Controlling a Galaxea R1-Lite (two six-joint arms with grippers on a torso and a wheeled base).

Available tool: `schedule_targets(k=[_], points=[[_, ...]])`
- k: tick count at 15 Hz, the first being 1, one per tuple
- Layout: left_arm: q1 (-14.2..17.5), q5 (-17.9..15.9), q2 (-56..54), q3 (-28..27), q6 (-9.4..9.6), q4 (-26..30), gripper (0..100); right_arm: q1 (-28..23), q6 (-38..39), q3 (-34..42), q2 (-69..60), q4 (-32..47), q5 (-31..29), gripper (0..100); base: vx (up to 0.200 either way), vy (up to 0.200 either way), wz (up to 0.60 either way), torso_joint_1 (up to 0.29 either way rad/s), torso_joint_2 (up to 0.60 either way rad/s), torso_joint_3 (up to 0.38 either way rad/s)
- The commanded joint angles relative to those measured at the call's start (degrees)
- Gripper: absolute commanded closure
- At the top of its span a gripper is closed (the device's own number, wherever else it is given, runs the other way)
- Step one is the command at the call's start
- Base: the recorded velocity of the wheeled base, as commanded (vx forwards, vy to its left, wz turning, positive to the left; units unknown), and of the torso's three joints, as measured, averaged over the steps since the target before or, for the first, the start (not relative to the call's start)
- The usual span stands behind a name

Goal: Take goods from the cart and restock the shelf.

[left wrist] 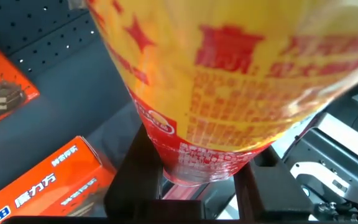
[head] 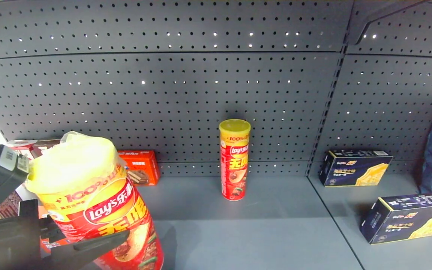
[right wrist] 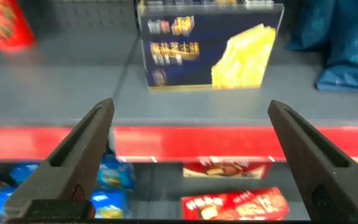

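A chip can, tilted, is clamped in the left tool, left of and nearer than the upright can on the shelf; right of that can, the right tool gapes wide before a dark-blue box

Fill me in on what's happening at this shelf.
The robot is partway through restocking. Its left gripper is clamped on a chips canister, held over the left end of the shelf, in front of an orange box. A matching second canister stands upright at the back of the shelf. The right gripper is open and empty, at the shelf's front edge facing a dark blue box.
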Motion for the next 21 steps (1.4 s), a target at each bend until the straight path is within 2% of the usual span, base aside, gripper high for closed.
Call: schedule_targets(k=[1, 3, 4, 6, 7, 8, 10, 13, 14, 17, 19, 21], points=[[-0.1, -0.05, 0.24, 0.39, -0.01, -0.03, 100, 0.76, 5.97, -17.0, 16.88, 1.24, 3.19, 0, 0.0, 0.0, 0.0, 0.0, 0.0, 0.0], [-0.1, -0.14, 0.16, 1.35, 0.17, -0.3, 100, 2.79, 2.28, -19.29, 18.46, 1.24, 4.5, 0, 0.0, 0.0, 0.0, 0.0, 0.0, 0.0], [-0.01, -0.05, -0.11, 1.62, 0.08, 0.05, 100, 3.84, -3.52, -20.87, 20.4, 1.16, 4.77, 0, 0.0, 0.0, 0.0, 0.0, 0.0, 0.0], [0.08, 0.03, -0.02, 1.35, -0.1, 0.05, 100, 4.54, -5.1, -26.32, 27.78, 1.07, 5.65, 0, 0.0, 0.0, 0.0, 0.0, 0.0, 0.0], [-0.01, 0.03, -0.02, 1.44, -0.1, -0.03, 100, 6.65, -5.1, -27.99, 31.38, 0.89, 8.37, 0, 0.0, 0.0, 0.0, 0.0, 0.0, 0.0], [-0.19, -0.05, 0.07, 1.44, -0.1, -0.03, 100, 9.91, -5.1, -30.01, 34.81, 0.89, 10.13, 0, 0.0, 0.0, 0.0, 0.0, 0.0, 0.0], [-0.19, -0.32, 0.16, 0.74, -0.27, -0.03, 100, 18.17, -5.1, -32.91, 42.63, 1.07, 8.99, 0, 0.0, 0.0, 0.0, 0.0, 0.0, 0.0], [-1.5, -0.85, 0.77, 1.27, -1.5, -0.39, 100, 27.48, -4.67, -38.01, 56.17, -2.71, 1.43, 0, 0.0, 0.0, 0.0, 0.0, 0.0, 0.0], [-1.68, -1.2, 1.12, 1.18, -1.5, -0.39, 100, 29.07, -4.67, -38.54, 61.88, -8.07, 0.9, 0, 0.0, 0.0, 0.0, 0.0, 0.0, 0.0], [-1.68, -1.2, 1.12, 1.44, -1.5, -0.21, 100, 30.3, -5.1, -38.19, 74.36, -23.19, 1.34, 0, 0.0, 0.0, 0.0, 0.0, 0.0, 0.0], [-1.59, -1.11, 1.04, 1.53, -1.5, -0.03, 100, 31.09, -5.19, -41.09, 79.37, -24.42, 4.68, 0, 0.0, 0.0, 0.0, 0.0, 0.0, 0.0], [-1.59, -1.11, 1.04, 1.53, -1.5, -0.03, 100, 31.0, -5.19, -43.55, 82.27, -24.42, 5.03, 0, 0.0, 0.0, 0.0, 0.0, 0.0, 0.0]])
